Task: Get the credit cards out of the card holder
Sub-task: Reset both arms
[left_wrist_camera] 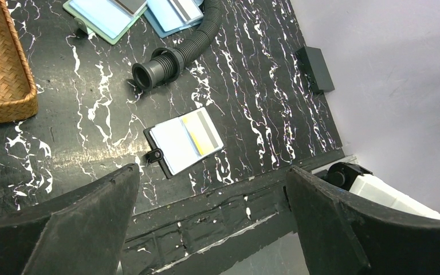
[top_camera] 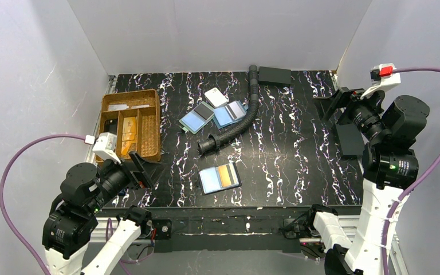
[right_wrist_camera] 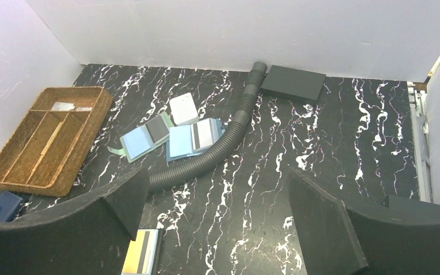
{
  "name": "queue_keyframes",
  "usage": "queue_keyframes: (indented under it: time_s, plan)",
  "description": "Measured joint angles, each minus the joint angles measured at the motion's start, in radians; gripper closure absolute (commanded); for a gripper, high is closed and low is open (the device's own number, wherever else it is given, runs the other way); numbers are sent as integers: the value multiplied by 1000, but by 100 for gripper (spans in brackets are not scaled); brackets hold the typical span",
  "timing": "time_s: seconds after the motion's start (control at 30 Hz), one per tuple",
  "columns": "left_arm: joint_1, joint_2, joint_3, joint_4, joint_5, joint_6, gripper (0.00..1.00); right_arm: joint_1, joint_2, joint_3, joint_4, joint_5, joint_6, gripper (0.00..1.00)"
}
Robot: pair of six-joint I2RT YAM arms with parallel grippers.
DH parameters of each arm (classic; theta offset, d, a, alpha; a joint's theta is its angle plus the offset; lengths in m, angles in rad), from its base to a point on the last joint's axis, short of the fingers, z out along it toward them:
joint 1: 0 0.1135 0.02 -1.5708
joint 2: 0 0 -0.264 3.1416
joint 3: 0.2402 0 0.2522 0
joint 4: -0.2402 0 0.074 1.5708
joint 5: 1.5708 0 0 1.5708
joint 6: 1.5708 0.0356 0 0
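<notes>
The card holder (top_camera: 219, 188) lies open and flat near the table's front edge, at the middle. In it sit the pale blue credit card (top_camera: 209, 180) on the left and the orange-to-tan card (top_camera: 229, 175) on the right. The left wrist view shows the holder's snap tab (left_wrist_camera: 154, 154), the blue card (left_wrist_camera: 172, 146) and the orange card (left_wrist_camera: 201, 133). My left gripper (top_camera: 144, 169) is open and empty, to the holder's left; it also shows in its wrist view (left_wrist_camera: 212, 179). My right gripper (top_camera: 337, 104) is open and empty, raised at the far right, and its wrist view (right_wrist_camera: 216, 184) catches the orange card's edge (right_wrist_camera: 137, 253).
A woven tray (top_camera: 149, 123) stands at the back left. A black corrugated hose (top_camera: 236, 123) runs from the back wall toward the middle. Two blue-and-dark rectangles (top_camera: 197, 118) (top_camera: 230, 113) and a white tag (top_camera: 216, 96) lie beside it. Black blocks sit at the back (top_camera: 275, 75) and right (top_camera: 350, 141).
</notes>
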Motion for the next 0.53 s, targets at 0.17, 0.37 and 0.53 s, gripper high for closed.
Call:
queue_keyframes:
  time_s: [0.17, 0.37, 0.53]
  plan:
    - [0, 0, 0, -6, -2, 5, 2, 0, 2, 0, 2, -2, 8, 2]
    - [0, 0, 0, -7, -2, 7, 2, 0, 2, -2, 2, -2, 14, 2]
    - [0, 0, 0, -8, -3, 7, 2, 0, 4, -8, 3, -5, 18, 2]
